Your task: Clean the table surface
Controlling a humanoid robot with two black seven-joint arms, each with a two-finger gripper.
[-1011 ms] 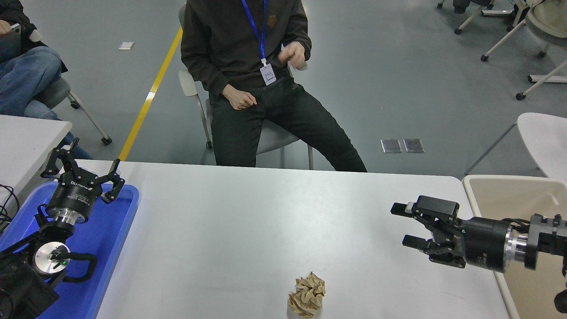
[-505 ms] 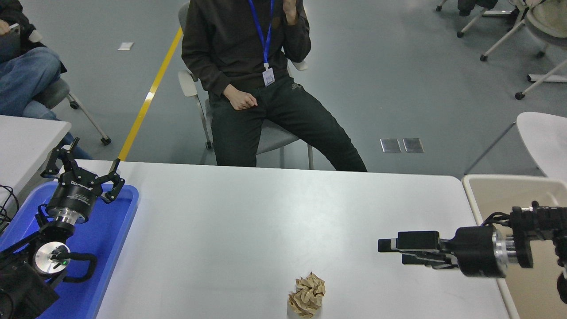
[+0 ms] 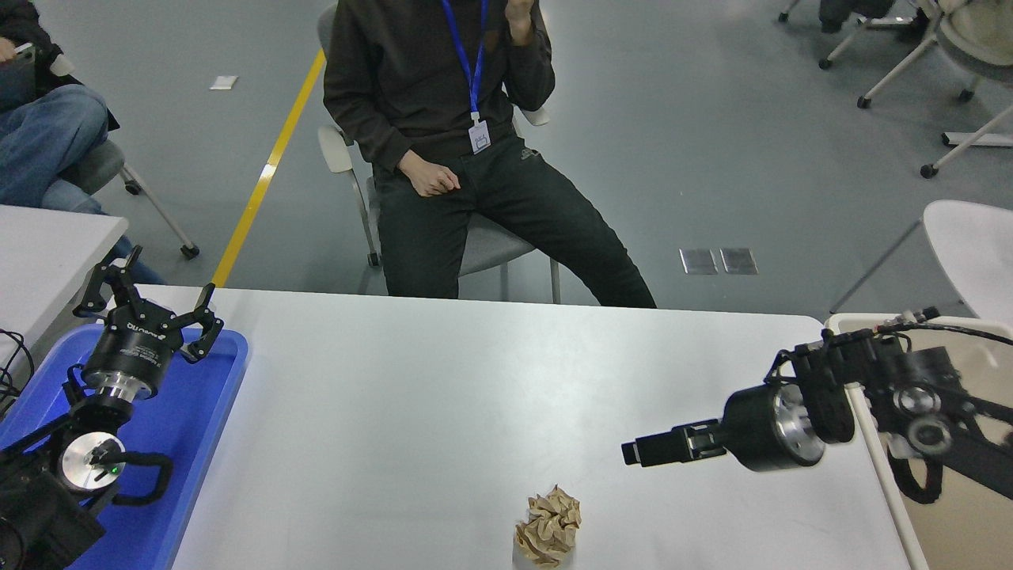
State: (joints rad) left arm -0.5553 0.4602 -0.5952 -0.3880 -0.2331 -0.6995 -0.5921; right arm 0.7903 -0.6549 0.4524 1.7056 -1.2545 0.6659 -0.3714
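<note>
A smaller white table point(image 3: 47, 253) was seen at the far left edge, and a seated person in blue jeans point(image 3: 39, 138) behind it. The left gripper point(image 3: 148, 305) was held parked at the lower left above a blue tray point(image 3: 210, 427), pointing away from the camera, with its fingers point(image 3: 207, 297) spread open and nothing between them. The tray was placed on the left end of the worktop point(image 3: 443, 396), the wide white surface that filled the lower half of the view.

Beyond the worktop's far edge, a person in dark clothes with a blue lanyard point(image 3: 467, 55) was seated on a chair point(image 3: 340, 158), one hand resting on the thigh, the other raised near the top of the frame. A yellow line point(image 3: 269, 170) was seen running across the grey floor.

A crumpled brown paper ball point(image 3: 548, 529) was found on the worktop at its near edge, slightly right of centre, touched by nothing.

The right gripper point(image 3: 637, 453) was extended from the right over the worktop, pointing leftward, up and to the right of the paper ball and apart from it. It was viewed edge-on, so whether its fingers were open or closed could not be told. A beige bin point(image 3: 950, 514) was placed just past the worktop's right end.
</note>
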